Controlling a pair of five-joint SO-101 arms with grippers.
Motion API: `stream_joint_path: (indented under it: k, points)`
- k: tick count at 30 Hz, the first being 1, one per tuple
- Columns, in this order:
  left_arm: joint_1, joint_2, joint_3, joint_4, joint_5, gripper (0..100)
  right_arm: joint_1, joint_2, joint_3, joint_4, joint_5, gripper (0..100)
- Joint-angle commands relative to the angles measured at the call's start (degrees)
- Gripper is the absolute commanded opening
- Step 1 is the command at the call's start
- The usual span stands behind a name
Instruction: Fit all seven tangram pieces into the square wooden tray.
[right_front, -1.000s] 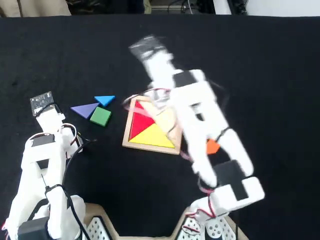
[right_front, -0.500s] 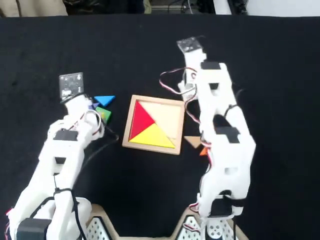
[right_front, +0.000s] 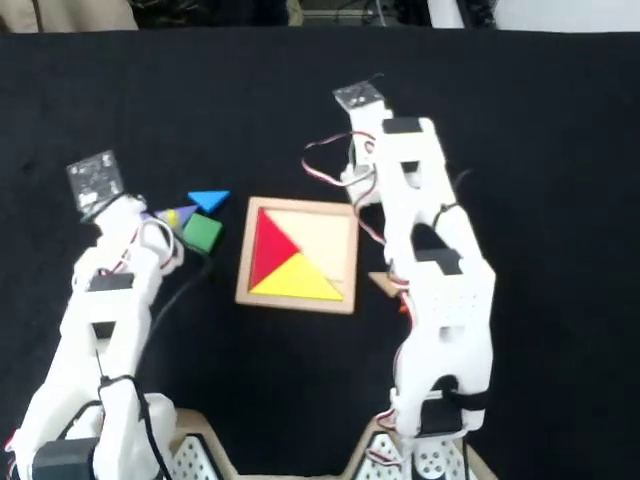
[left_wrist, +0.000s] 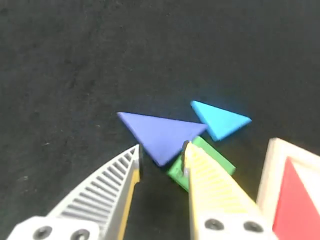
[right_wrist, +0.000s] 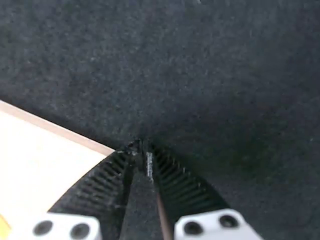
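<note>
The square wooden tray (right_front: 345, 255) lies mid-table and holds a red triangle (right_front: 270, 243) and a yellow triangle (right_front: 295, 280). To its left lie a purple triangle (left_wrist: 157, 132), a light blue triangle (left_wrist: 220, 120) and a green square (left_wrist: 220, 161), bunched together. My left gripper (left_wrist: 161, 150) is open just above them, its fingers straddling the purple triangle's near corner; in the high view this gripper (right_front: 165, 218) is over the purple piece. My right gripper (right_wrist: 142, 147) is shut and empty, its tip on the cloth just outside the tray's far right corner (right_wrist: 75, 138).
A tan piece (right_front: 383, 283) and an orange piece (right_front: 403, 304) lie right of the tray, partly covered by the right arm (right_front: 430, 270). Black cloth covers the table, with open room at the far side and far right.
The right arm swung from above the tray to its far right corner. The tray slid slightly left and squared up. The left arm reached out to the purple, blue and green pieces.
</note>
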Motion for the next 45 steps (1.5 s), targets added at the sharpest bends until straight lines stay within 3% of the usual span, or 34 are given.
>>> stream_joint_path:
  k: [1, 7, 12, 17, 20, 24, 30, 34, 37, 40, 45]
  points:
    - [-1.3, -0.8, -1.2, -1.0, 1.4, 15, -3.2, -0.6, -1.4, 0.9, 2.4, 1.1]
    - [-1.3, -0.8, -1.3, -1.0, 1.2, 15, -8.3, -0.9, 0.7, 1.0, 3.7, 1.1]
    - [-1.7, -0.8, -2.3, 0.4, 0.9, 16, -5.1, -10.3, 2.5, 3.2, 3.3, 1.1]
    - [-7.0, -1.5, -12.0, 17.1, -9.2, 15, -0.8, -31.5, 13.2, 6.9, 1.7, 1.1]
    - [-10.9, -3.0, -16.9, 26.0, -10.5, 16, 0.0, -45.7, 27.2, 2.1, -0.5, 1.1]
    - [-11.4, -4.4, -22.8, 38.7, -21.4, 16, 0.1, -59.9, 46.8, -7.8, -0.8, 1.1]
    - [-18.5, -4.1, -37.1, 62.1, -36.0, 16, 0.1, -66.2, 62.7, -16.8, -1.8, 1.4]
    - [-25.5, -4.1, -41.8, 70.9, -44.6, 16, 0.2, -66.0, 68.3, -22.4, -7.9, 1.5]
    - [-29.2, -4.2, -40.2, 72.3, -50.5, 16, -0.2, -66.2, 69.0, -23.7, -9.1, 1.2]
    - [-30.8, -4.2, -34.3, 66.9, -52.7, 16, -0.9, -66.2, 68.8, -23.9, -10.9, 1.2]
    - [-24.6, -4.7, -22.3, 54.2, -40.7, 16, -3.8, -66.2, 68.8, -23.6, -10.9, 1.2]
